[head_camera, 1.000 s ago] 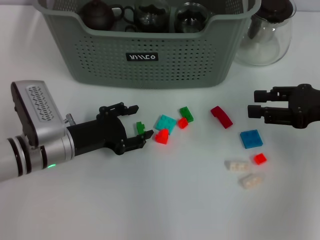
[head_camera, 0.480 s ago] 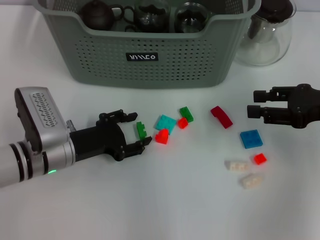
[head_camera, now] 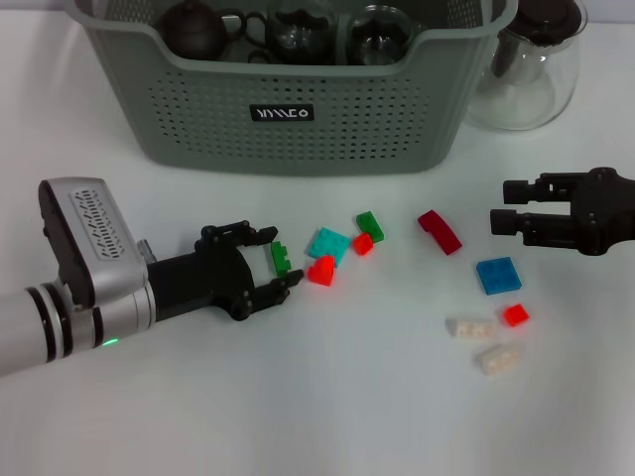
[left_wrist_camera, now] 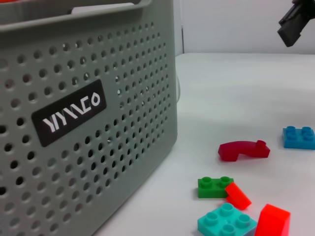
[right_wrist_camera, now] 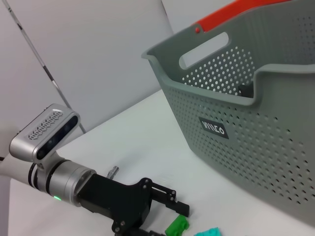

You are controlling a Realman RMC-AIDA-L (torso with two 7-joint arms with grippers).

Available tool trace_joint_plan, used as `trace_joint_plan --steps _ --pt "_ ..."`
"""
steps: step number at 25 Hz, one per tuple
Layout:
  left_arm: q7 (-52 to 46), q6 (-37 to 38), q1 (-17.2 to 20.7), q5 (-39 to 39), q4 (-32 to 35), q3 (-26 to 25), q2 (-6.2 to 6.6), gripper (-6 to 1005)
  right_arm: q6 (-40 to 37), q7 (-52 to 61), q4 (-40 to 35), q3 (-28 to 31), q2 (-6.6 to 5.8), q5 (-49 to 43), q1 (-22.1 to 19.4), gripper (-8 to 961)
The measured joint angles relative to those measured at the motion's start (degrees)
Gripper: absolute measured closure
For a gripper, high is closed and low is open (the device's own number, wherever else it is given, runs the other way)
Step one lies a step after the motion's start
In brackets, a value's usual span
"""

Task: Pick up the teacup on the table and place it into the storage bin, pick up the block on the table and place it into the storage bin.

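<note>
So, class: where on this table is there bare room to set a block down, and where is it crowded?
Bare table lies nearest the camera, below the left gripper and the white blocks. It is crowded between the grippers, where blocks scatter from the green block to the blue block, before the storage bin.

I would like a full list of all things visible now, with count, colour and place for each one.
storage bin: one, grey-green, far side of the table, holding dark teaware.
glass pitcher: one, clear with dark lid, right of the bin.
green blocks: two, one between the left gripper's fingers, one near the middle.
teal block: one, middle.
red blocks: three small.
dark red curved block: one, right of middle.
blue block: one, right side.
white blocks: two, and, front right.
left gripper: one, black, open around the green block.
right gripper: one, black, at the right side above the blue block, open.
</note>
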Motion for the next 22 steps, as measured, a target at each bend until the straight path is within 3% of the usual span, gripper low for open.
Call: trace_joint_plan --steps 10,13,17,22 --pt "-0.3 2.5 0.5 0.1 0.7 -0.5 0.19 531 0.0 0.3 0.0 0.0 0.00 0.0 0.1 357" --pt "-3.4 7.9 1.5 0.4 3.7 -1.1 0.39 576 0.0 0.3 0.0 0.0 -0.08 0.0 0.1 357" --pt "-14.0 21.3 2.7 1.3 10.7 -1.1 1.18 576 0.0 0.3 0.0 0.0 -0.14 0.0 0.2 357" --pt "-28.8 38.4 0.7 -2.0 19.0 -6.3 2.16 575 0.0 0.0 0.0 0.0 -0.12 0.0 0.2 357"
